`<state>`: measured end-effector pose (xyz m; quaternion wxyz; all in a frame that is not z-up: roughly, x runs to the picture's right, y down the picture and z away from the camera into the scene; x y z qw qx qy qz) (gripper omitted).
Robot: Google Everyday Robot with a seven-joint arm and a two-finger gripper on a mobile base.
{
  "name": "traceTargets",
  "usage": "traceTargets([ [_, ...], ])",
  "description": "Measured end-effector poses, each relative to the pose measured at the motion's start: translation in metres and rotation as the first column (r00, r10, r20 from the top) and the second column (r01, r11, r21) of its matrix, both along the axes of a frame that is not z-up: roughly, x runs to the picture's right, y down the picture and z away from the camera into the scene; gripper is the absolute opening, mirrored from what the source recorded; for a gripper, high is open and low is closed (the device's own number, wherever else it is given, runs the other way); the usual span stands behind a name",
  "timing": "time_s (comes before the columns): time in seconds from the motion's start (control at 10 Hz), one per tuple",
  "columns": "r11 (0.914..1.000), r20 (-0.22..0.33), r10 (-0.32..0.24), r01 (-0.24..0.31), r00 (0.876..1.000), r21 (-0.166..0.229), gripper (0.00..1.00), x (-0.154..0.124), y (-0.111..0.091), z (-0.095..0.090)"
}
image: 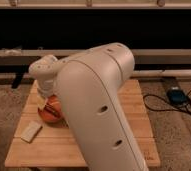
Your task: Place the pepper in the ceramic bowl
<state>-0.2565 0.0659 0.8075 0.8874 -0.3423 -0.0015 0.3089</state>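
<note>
Now the gripper [47, 102] sits directly over the ceramic bowl [50, 114]; its grip state I cannot tell. If it still holds the pepper, unseen, release low and centred in that bowl, so it won't roll out; if it has let go, lift clear.

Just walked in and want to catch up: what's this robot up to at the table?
The robot's arm reaches over the wooden table, its end effector down at the orange ceramic bowl near the left edge. The arm hides only the bowl's right part, but whether the pepper is in it I cannot tell. A pale beige block lies nearby.

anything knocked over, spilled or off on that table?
Nothing stands out. The orange-terracotta ceramic bowl sits upright on the wooden table, the gripper over it; a pale beige block lies flat nearby.
</note>
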Motion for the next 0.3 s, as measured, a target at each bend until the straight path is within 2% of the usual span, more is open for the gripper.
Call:
traceTargets([
  [0.3,0.9998,0.028,0.009,-0.008,1.000,-0.018,0.75,0.0059,-0.0033,0.0010],
])
